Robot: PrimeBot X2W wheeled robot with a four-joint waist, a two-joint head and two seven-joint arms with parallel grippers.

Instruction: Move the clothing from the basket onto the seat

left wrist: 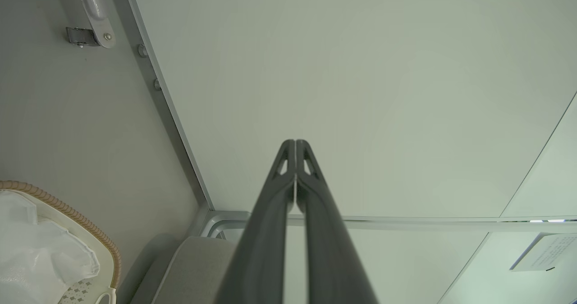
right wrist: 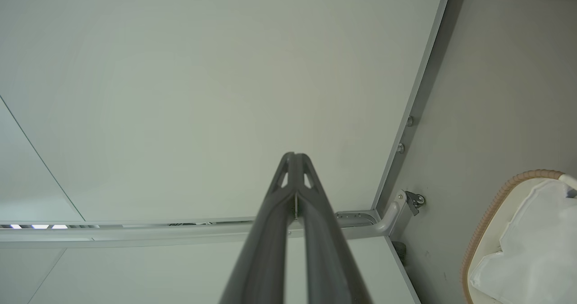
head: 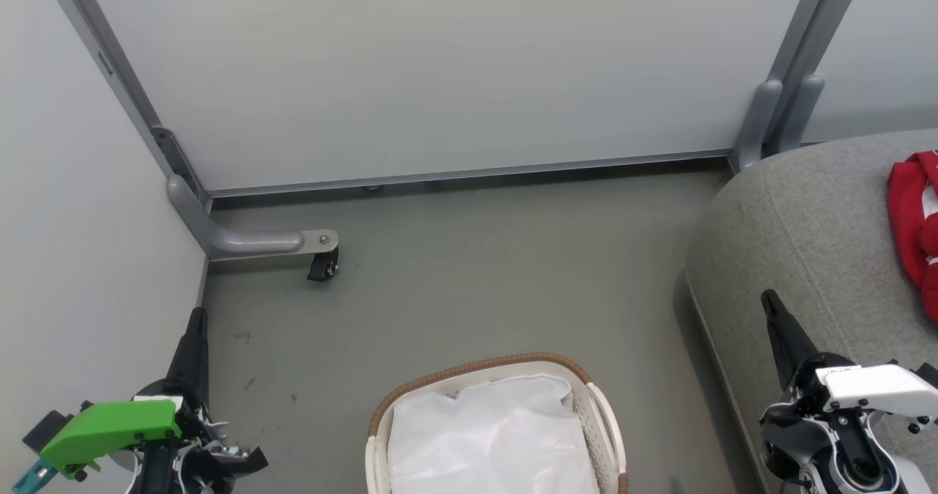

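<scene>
At three o'clock the clothing [head: 912, 223] lies on the seat [head: 806, 245], basket [head: 476, 368] at six, left gripper [left wrist: 295, 142] and right gripper [right wrist: 295, 155] pressed together.

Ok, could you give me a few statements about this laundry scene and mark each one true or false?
1. The red clothing lies on the grey seat. True.
2. The laundry basket stands on the seat. False: it stands on the floor beside it.
3. Red clothing shows inside the basket. False: the white liner shows there, no red.
4. The left gripper is wide open. False: its fingers are pressed together.
5. The right gripper holds nothing. True.
</scene>
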